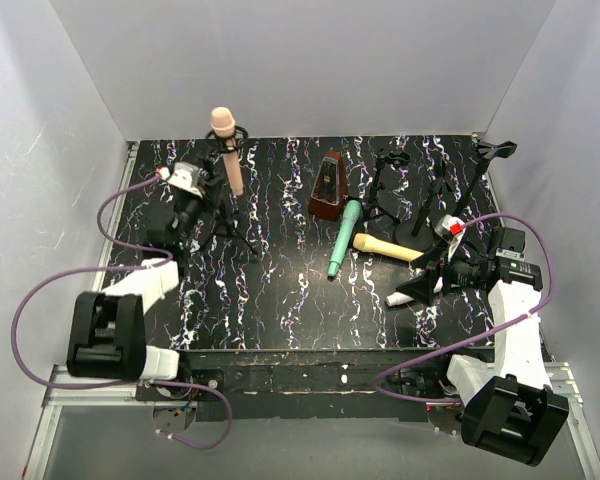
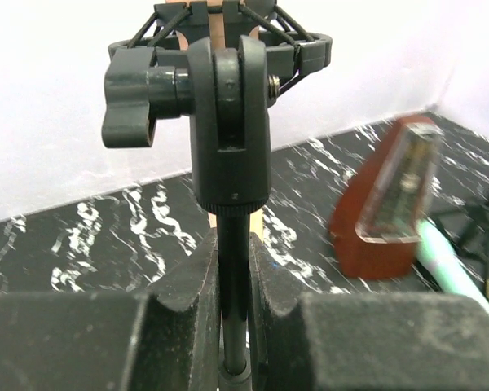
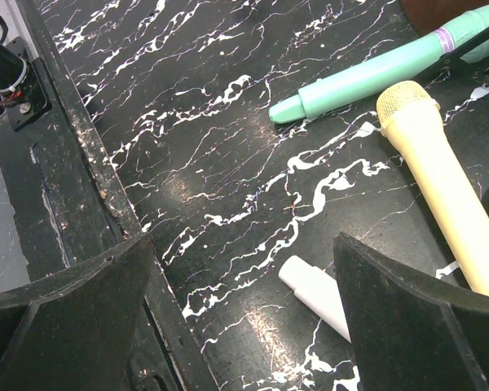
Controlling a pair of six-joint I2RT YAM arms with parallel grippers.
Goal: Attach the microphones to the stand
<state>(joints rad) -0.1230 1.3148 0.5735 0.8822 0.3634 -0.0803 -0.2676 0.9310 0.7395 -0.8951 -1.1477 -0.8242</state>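
Note:
A peach-pink microphone [image 1: 225, 148] stands upright in the shock mount of a black stand [image 1: 230, 205] at the back left. My left gripper [image 1: 198, 208] is shut on that stand's thin pole [image 2: 233, 269], just below the swivel clamp [image 2: 228, 122]. The teal-green microphone [image 1: 345, 238] and pale yellow microphone [image 1: 388, 247] lie side by side mid-table. A white microphone [image 1: 401, 298] lies near the front right, partly hidden under my right gripper [image 1: 430, 280]. In the right wrist view, my right gripper [image 3: 240, 244] hangs open over the table, with the white microphone [image 3: 314, 292] close to its right finger.
A brown pyramid metronome [image 1: 329, 188] stands just behind the teal microphone's head. More black stands [image 1: 432, 200] cluster at the back right. The table's worn front edge [image 3: 90, 163] runs beside my right gripper's left finger.

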